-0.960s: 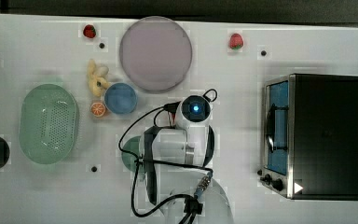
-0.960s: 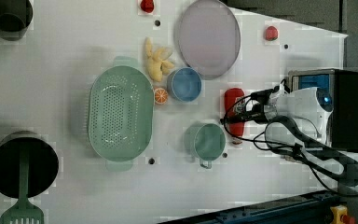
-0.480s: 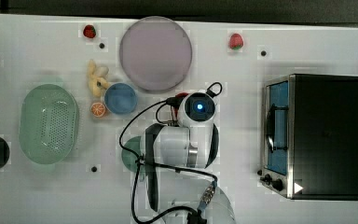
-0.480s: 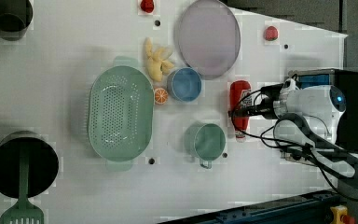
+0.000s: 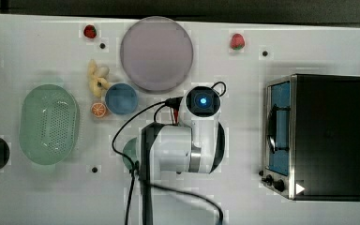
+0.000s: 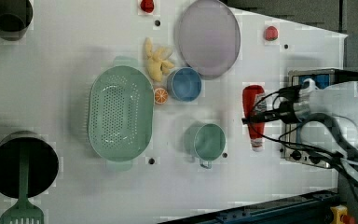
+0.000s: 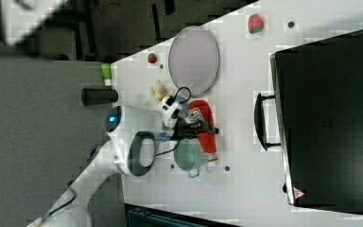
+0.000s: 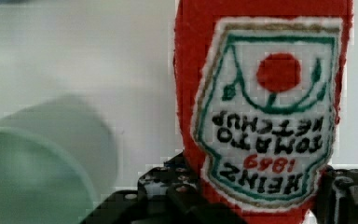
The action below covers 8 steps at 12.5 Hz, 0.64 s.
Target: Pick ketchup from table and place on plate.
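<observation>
While you lift it, your end effector (image 6: 256,117) is clamped across the middle of the red soft ketchup bottle with a white label (image 6: 254,114); in the wrist view the black fingers (image 8: 168,193) press both sides of the bottle (image 8: 265,107).

- Ketchup bottle: in the left view it lies lengthwise over the white worktop (image 6: 65,56), between the green mug (image 6: 209,142) and the black toaster oven (image 6: 324,77). In the right view it (image 7: 202,125) sits just beside the mug (image 7: 186,155). It hangs above the worktop.
- Large flat round lilac-grey plate (image 5: 156,53): near the top view's upper edge, apart from the bottle, with nothing on it.
- Small blue bowl (image 5: 121,99): just beside the plate's rim, toward the top view's lower left.
- Orange slice (image 5: 98,109) and pale yellow ginger-like piece (image 5: 97,78): close to the bowl on the top view's left.
- Green perforated oval basket (image 5: 48,123): farther to the top view's left.
- Two red strawberries: one (image 5: 90,31) to the top view's left of the plate, one (image 5: 237,41) to its right.
- Dark pot holding a green spatula (image 6: 22,186): in the left view's lower left corner.
</observation>
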Tool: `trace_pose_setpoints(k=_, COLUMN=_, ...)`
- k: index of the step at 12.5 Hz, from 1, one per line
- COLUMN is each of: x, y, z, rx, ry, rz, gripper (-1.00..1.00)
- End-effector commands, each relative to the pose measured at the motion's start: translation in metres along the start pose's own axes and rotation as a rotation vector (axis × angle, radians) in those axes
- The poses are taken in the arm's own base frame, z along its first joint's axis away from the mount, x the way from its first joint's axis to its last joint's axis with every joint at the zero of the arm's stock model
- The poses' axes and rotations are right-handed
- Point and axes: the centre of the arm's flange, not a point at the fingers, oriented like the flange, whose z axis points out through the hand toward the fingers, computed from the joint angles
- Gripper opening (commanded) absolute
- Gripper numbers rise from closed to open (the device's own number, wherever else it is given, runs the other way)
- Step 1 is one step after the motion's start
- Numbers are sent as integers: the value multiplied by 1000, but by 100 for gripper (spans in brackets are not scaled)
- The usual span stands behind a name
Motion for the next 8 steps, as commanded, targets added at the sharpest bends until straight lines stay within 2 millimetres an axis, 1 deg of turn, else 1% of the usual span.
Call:
trace_pose_setpoints(k=1, x=0, y=-19, z=-94, rx=-23, ry=62, rz=-13, gripper=27)
trace_pose_setpoints(k=2, x=-3, y=-26, z=-111, rx=-19, ry=35, rz=8, gripper=27)
trace_pose_setpoints(k=4, x=-3, y=-39, z=-139, rx=-13, ry=-22, rz=60, gripper=27)
trace_pose_setpoints(k=6, x=9, y=-49, z=-167, rx=-16, ry=-18, rz=102, gripper=27)
trace_pose_setpoints(k=8, x=30, y=-54, z=-190, rx=-18, ry=33, rz=117, gripper=27)
